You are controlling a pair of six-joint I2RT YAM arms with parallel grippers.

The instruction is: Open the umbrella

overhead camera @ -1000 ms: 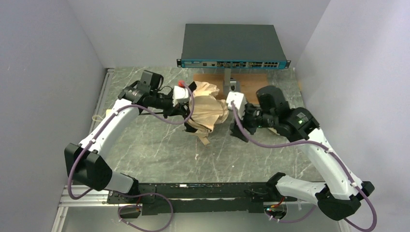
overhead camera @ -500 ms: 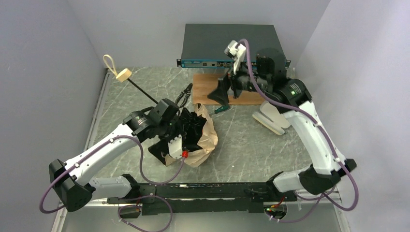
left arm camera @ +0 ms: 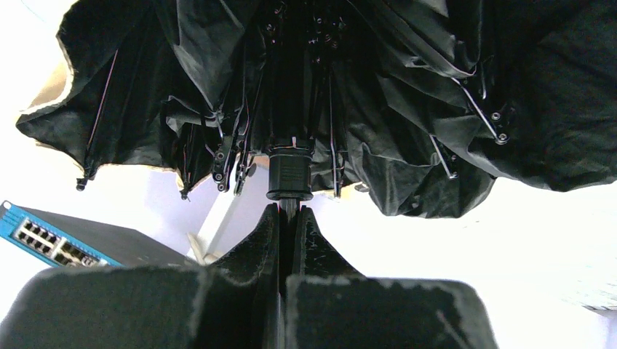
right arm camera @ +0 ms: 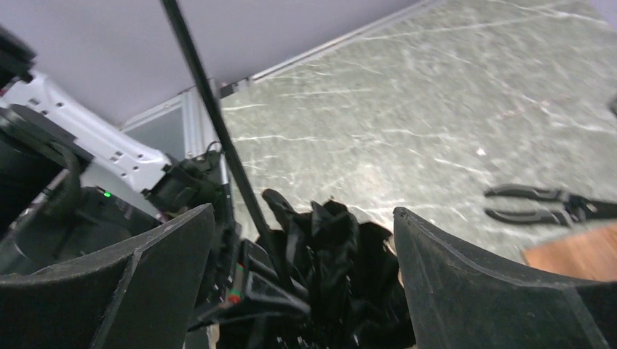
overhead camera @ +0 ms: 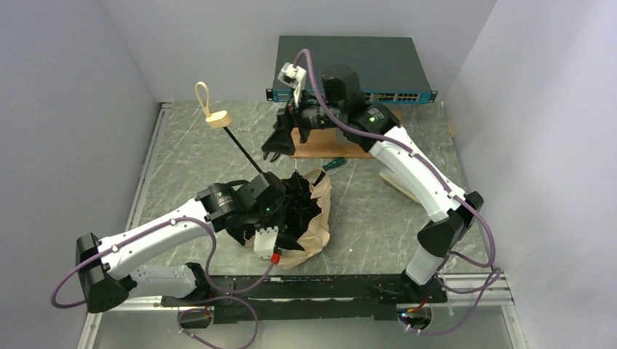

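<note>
Left claw [left arm camera: 291,212] clamps the umbrella's [overhead camera: 314,212] shaft [overhead camera: 244,149] under the runner [left arm camera: 289,174], canopy [left arm camera: 407,87] bunched by the bench's [overhead camera: 378,218] near edge. Right claw [overhead camera: 279,151] gapes wide. Next, I reckon: steady the shaft, drive the runner.

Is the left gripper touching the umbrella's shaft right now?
Touching. The left wrist view shows the left gripper closed on the umbrella's shaft just below the runner.
</note>
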